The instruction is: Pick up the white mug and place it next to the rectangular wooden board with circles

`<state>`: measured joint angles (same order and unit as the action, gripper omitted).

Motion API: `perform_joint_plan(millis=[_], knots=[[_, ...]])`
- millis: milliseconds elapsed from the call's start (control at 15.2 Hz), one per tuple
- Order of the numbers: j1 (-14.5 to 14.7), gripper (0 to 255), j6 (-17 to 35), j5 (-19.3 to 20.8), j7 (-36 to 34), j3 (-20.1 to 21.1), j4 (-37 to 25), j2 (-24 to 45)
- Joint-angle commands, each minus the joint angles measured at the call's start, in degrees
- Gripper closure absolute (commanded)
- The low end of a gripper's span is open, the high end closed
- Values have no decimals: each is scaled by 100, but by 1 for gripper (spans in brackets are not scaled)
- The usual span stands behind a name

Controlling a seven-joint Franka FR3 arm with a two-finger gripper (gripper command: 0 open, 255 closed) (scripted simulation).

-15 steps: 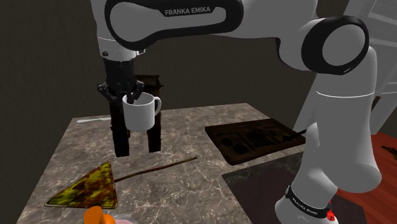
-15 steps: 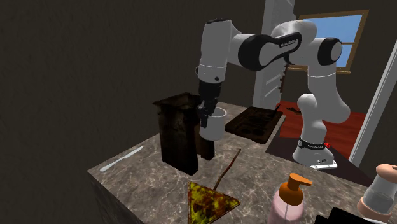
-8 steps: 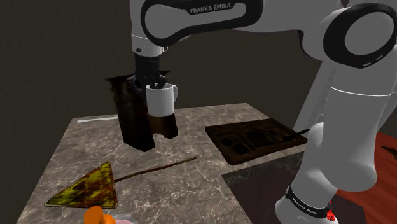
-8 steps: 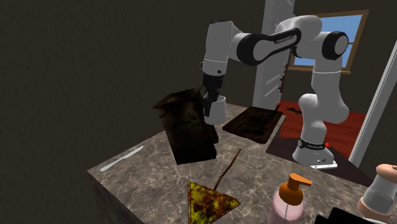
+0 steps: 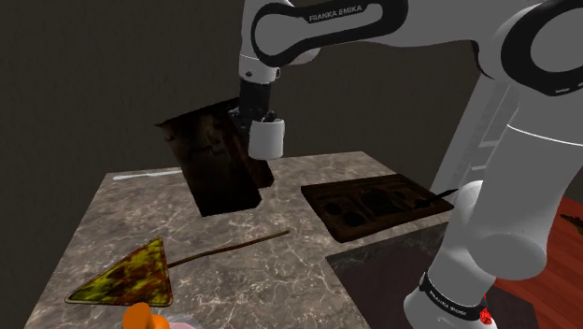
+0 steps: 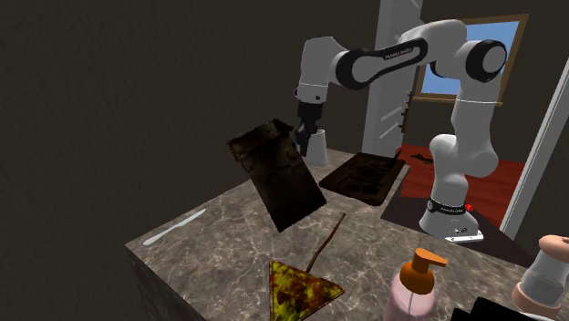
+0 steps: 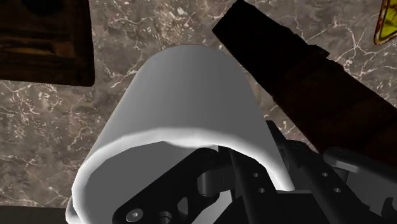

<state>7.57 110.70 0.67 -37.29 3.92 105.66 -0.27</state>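
A plain white mug point(image 5: 266, 141) hangs above the marble tabletop point(image 5: 280, 196), and my gripper point(image 5: 261, 120) is shut on its rim from above. The second exterior view has the mug point(image 6: 316, 147) under the gripper point(image 6: 308, 135), above the table's far part. In the wrist view the mug point(image 7: 184, 95) hangs mouth-up from the gripper point(image 7: 216, 184), with one finger inside the rim. The dark rectangular wooden board with round hollows point(image 5: 378, 203) lies flat to the shoulder view's right of the mug, also visible as the board point(image 6: 365, 173) and the board point(image 7: 41, 38).
A tall dark brown box point(image 5: 217, 164) leans steeply beside the mug, seen too as the box point(image 6: 278, 175). A yellow-brown triangular piece point(image 5: 126, 276), a thin stick point(image 5: 229, 247) and a pale utensil point(image 5: 140, 174) lie on the table. A pump bottle point(image 6: 415, 283) stands near the front edge.
The arm has carried the mug to the shoulder view's right, toward the board. The dark box, upright a second ago, now tilts over.
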Motion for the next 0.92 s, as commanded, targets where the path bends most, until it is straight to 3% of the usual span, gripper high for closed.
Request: perform_joint_plan(millis=[0,858], knots=[[-142,255,79,424,251,-141,130,-7],[-965,255,291,307,2033,-1071,653,-438]])
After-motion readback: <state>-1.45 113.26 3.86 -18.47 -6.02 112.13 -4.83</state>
